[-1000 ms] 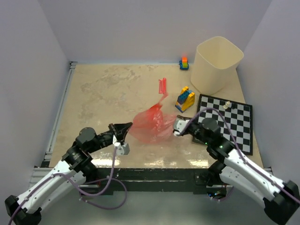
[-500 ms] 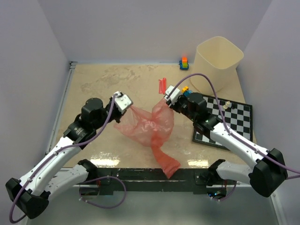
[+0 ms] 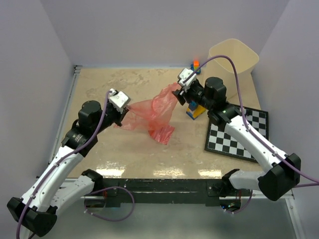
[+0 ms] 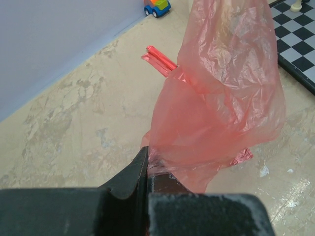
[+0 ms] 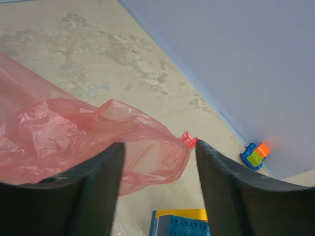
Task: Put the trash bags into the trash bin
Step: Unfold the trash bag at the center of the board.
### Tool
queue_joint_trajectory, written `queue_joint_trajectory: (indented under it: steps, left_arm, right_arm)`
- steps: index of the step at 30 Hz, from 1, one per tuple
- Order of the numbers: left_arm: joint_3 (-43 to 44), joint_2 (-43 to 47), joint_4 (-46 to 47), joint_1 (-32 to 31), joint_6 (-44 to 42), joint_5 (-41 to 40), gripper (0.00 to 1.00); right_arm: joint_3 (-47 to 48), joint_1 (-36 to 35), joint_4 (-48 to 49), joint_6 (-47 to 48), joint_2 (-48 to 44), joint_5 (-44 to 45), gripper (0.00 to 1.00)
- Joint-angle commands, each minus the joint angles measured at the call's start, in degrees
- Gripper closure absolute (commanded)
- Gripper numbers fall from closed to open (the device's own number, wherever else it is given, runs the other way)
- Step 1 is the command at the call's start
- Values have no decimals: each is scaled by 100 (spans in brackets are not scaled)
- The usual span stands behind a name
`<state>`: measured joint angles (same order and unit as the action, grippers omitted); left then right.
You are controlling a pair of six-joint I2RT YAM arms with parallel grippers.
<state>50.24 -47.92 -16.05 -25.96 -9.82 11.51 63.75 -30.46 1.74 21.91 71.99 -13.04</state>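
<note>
A crinkly red trash bag [image 3: 149, 113] hangs stretched over the middle of the table. My left gripper [image 3: 120, 117] is shut on its left end; in the left wrist view the plastic [image 4: 221, 98] is pinched at the closed fingertips [image 4: 146, 153]. My right gripper [image 3: 179, 94] stands open at the bag's right edge, and in the right wrist view the film [image 5: 74, 142] lies loose between its spread fingers [image 5: 158, 145]. A narrow folded red strip [image 4: 160, 59] lies on the table behind the bag. The cream trash bin [image 3: 234, 57] stands at the back right.
A yellow-and-blue block stack [image 3: 196, 108] sits just under my right gripper, beside the checkerboard [image 3: 241, 134]. A small toy car [image 3: 195, 66] rests by the back wall, left of the bin. A white chess piece [image 4: 300, 5] stands on the board.
Both arms rose and swung toward the back, pulling the bag up and out between them. The right gripper opened and let go of the bag's edge; the left kept its grip.
</note>
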Motion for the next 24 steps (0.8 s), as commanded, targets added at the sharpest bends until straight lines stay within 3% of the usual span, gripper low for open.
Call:
queue_joint_trajectory:
  steps: [1,4,10,15,24]
  left_arm:
    - [100,38,-12,73,42,0,100]
    - [328,-147,137,82,25,-60,100]
    - [934,-639,269,91,-20,-70,100]
    - [1277,-894,313,91,165,45,100]
    - [1857,-1254,428,91,297,-429,100]
  right_arm:
    - [682,75,-946,286,35,-952,27]
    - [946,57,-1333,682,-132,-1490,21]
    - [1596,5,-2230,1263,-211,-1928,21]
    - [1632,-829,-1862,1070,-28,-2291,15]
    - [1658,-1102,-685,-370,509,-2300,13]
